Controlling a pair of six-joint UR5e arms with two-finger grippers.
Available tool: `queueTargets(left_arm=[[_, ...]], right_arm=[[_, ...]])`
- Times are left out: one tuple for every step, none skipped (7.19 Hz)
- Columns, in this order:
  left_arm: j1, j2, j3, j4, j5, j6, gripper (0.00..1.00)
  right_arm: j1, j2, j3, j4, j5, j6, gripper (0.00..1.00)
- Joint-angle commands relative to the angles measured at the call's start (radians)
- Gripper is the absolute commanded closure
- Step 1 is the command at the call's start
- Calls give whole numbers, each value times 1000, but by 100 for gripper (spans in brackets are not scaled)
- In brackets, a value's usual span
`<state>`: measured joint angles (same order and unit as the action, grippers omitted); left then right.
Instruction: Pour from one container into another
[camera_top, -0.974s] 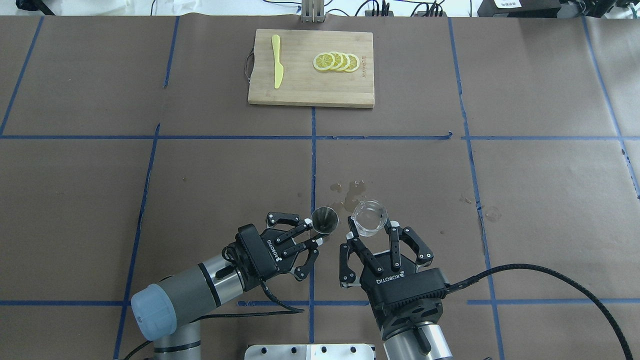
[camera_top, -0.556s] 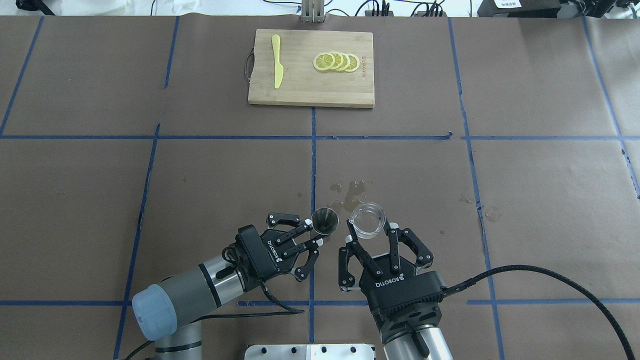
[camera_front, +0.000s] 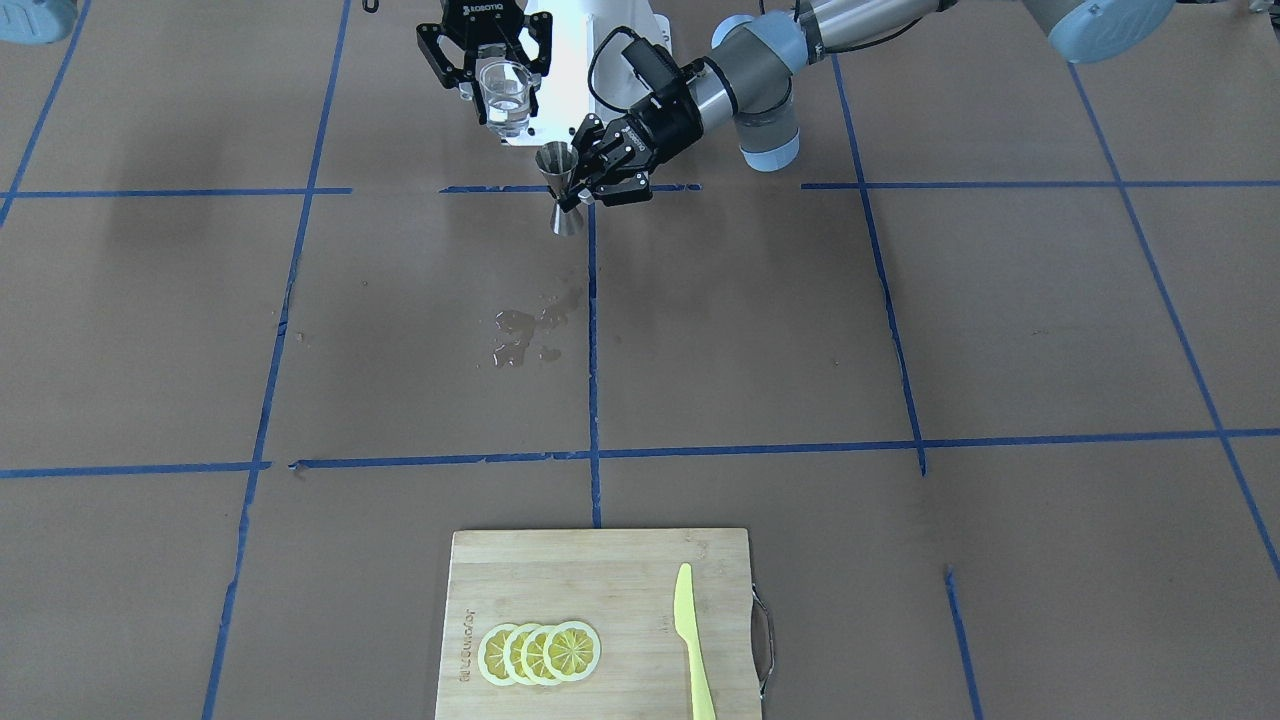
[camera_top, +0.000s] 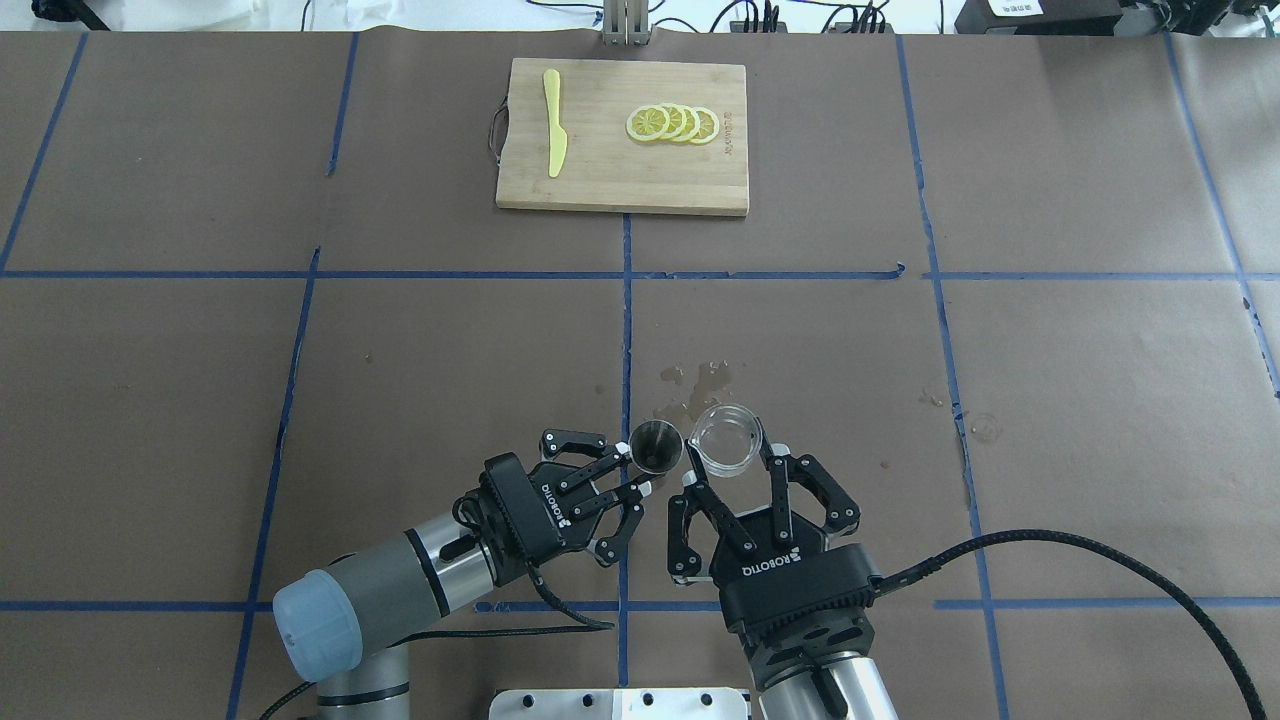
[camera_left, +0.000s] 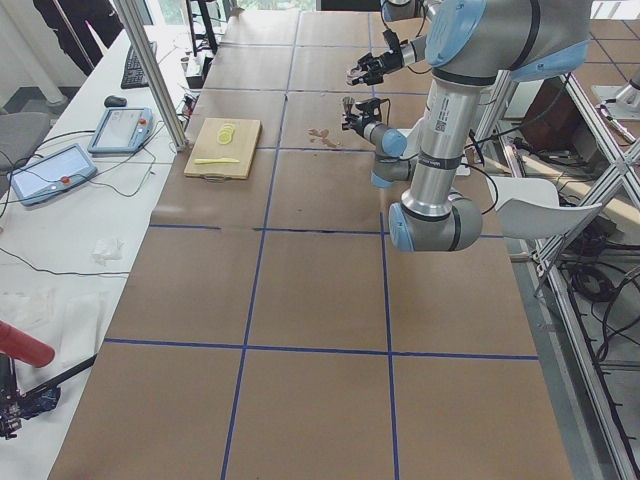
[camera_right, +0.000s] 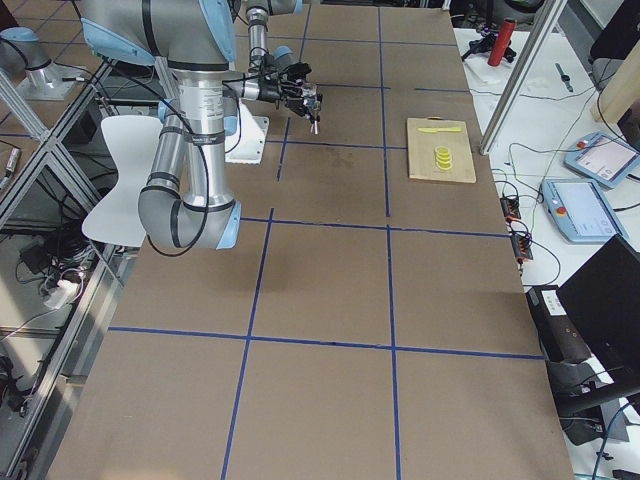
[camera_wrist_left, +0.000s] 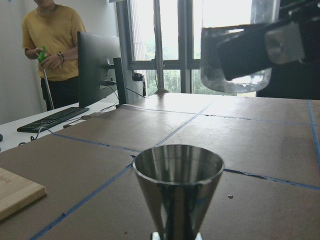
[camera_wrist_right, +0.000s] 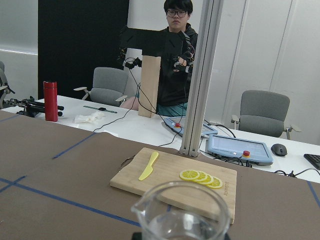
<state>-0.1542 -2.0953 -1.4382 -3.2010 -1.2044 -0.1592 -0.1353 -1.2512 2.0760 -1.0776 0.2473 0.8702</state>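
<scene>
The clear glass cup (camera_top: 727, 438) holds a little clear liquid and hangs upright in the air, with my right gripper (camera_top: 732, 463) shut on its sides. Just to its left is the steel hourglass jigger (camera_top: 656, 446), upright, with my left gripper (camera_top: 632, 468) shut on its narrow waist. In the front-facing view the cup (camera_front: 505, 95) sits higher than the jigger (camera_front: 560, 185) and slightly beside it. The left wrist view shows the jigger's open mouth (camera_wrist_left: 178, 172) with the cup (camera_wrist_left: 235, 55) above and to the right. The cup's rim and spout (camera_wrist_right: 182, 212) fill the bottom of the right wrist view.
A wet spill (camera_top: 700, 385) marks the brown paper just beyond the two grippers. At the far side lies a wooden cutting board (camera_top: 620, 190) with a yellow knife (camera_top: 553, 120) and lemon slices (camera_top: 672, 123). Blue tape lines cross the table.
My right gripper has carried the glass cup a little left, closer to the jigger. The left gripper and jigger have shifted slightly right.
</scene>
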Motion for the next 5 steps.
queueTargets(left_arm=[[1, -2, 1, -2, -3, 1, 100], [2, -2, -1, -2, -3, 1, 100], [5, 0, -1, -2, -3, 1, 100], [7, -2, -2, -2, -3, 1, 100], [7, -3, -1, -2, -3, 1, 100]], right_arm=[[5, 10, 1, -12, 1, -4, 100], [8, 10, 0, -13, 0, -4, 100], [11, 10, -1, -22, 0, -4, 100], [16, 10, -1, -36, 0, -4, 100], [22, 12, -2, -51, 0, -4, 100]])
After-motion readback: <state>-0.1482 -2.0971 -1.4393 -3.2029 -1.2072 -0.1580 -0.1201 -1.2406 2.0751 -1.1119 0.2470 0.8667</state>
